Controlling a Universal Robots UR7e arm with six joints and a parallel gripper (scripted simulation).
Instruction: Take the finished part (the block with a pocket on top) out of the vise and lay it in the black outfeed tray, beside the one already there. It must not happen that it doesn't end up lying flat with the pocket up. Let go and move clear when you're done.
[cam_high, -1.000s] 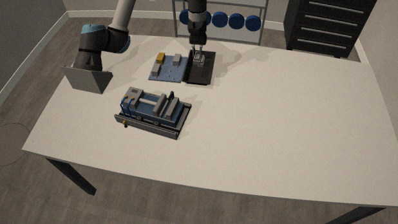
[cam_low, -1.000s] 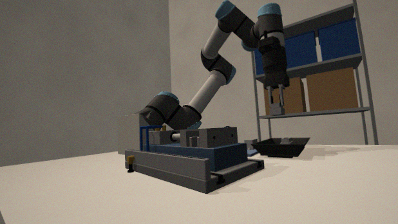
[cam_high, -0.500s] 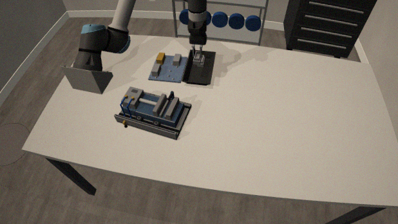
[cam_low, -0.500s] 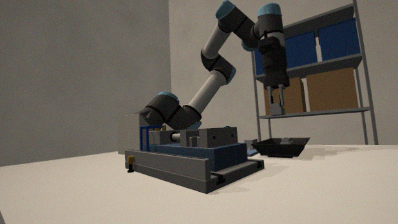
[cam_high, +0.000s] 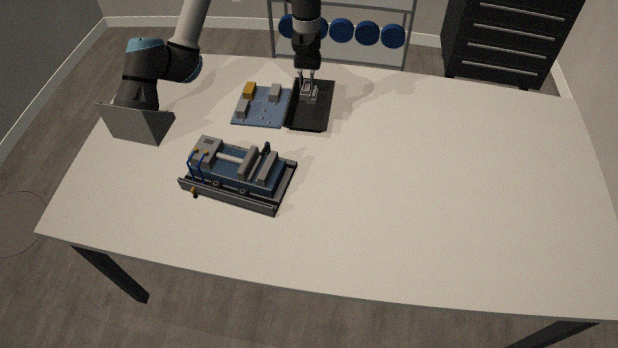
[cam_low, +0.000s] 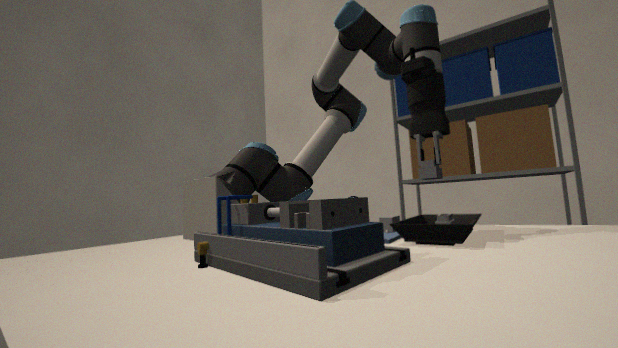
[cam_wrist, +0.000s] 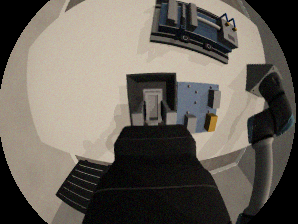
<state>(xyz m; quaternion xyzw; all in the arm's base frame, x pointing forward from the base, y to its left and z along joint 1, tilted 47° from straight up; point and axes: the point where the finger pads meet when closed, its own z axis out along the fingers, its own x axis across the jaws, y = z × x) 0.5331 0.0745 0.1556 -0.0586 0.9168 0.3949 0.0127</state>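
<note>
My gripper (cam_high: 306, 85) (cam_low: 430, 167) is shut on the finished part (cam_high: 307, 92) (cam_low: 430, 172) (cam_wrist: 153, 104), a small grey block. It holds the part upright, well above the black outfeed tray (cam_high: 312, 120) (cam_low: 425, 231) (cam_wrist: 135, 92) at the back of the table. Another grey part (cam_low: 444, 218) lies in the tray; in the top view the held part hides it. The vise (cam_high: 240, 172) (cam_low: 300, 230) (cam_wrist: 189, 23) stands nearer the table's front, and nothing sits between its jaws.
A blue fixture plate (cam_high: 260, 112) (cam_wrist: 196, 96) with grey blocks and an orange block (cam_high: 249, 89) (cam_wrist: 212, 123) lies left of the tray. The robot base (cam_high: 135, 122) stands at the left. A shelf rack (cam_high: 345, 30) (cam_low: 500, 100) and a black drawer cabinet (cam_high: 505, 35) stand behind the table.
</note>
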